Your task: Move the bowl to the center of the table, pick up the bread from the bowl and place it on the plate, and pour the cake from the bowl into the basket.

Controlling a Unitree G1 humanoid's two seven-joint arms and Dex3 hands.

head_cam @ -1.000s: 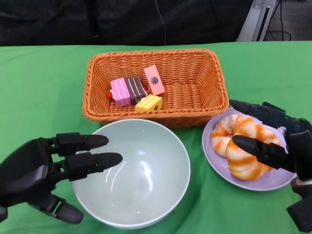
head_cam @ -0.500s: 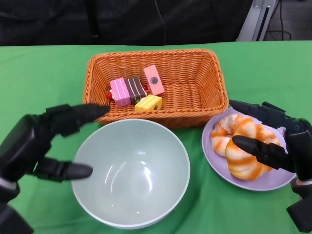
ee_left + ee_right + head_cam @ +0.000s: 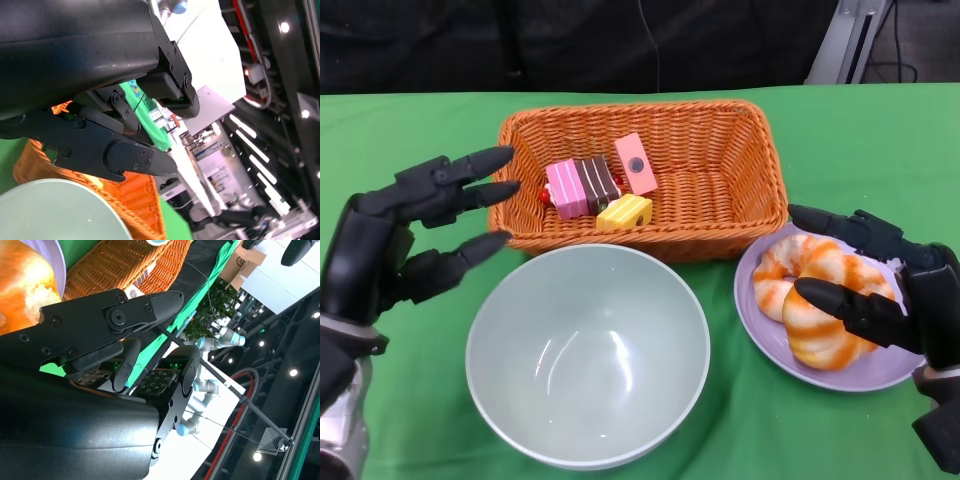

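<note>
Pale-green bowl (image 3: 588,355) sits emptied mid-surface, cake pieces (image 3: 598,190) in basket (image 3: 720,215); left hand (image 3: 405,240) and right hand (image 3: 880,290) hover, fingers spread, holding nothing.

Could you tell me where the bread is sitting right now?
In the head view the bread lies on the purple plate at the table's right, just right of the empty bowl, with the right hand over it.

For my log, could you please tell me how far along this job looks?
It looks essentially complete: the bowl sits empty mid-table, the bread lies on the plate, and the cake pieces are in the basket. Neither the left robot hand nor the right robot hand holds anything.
</note>
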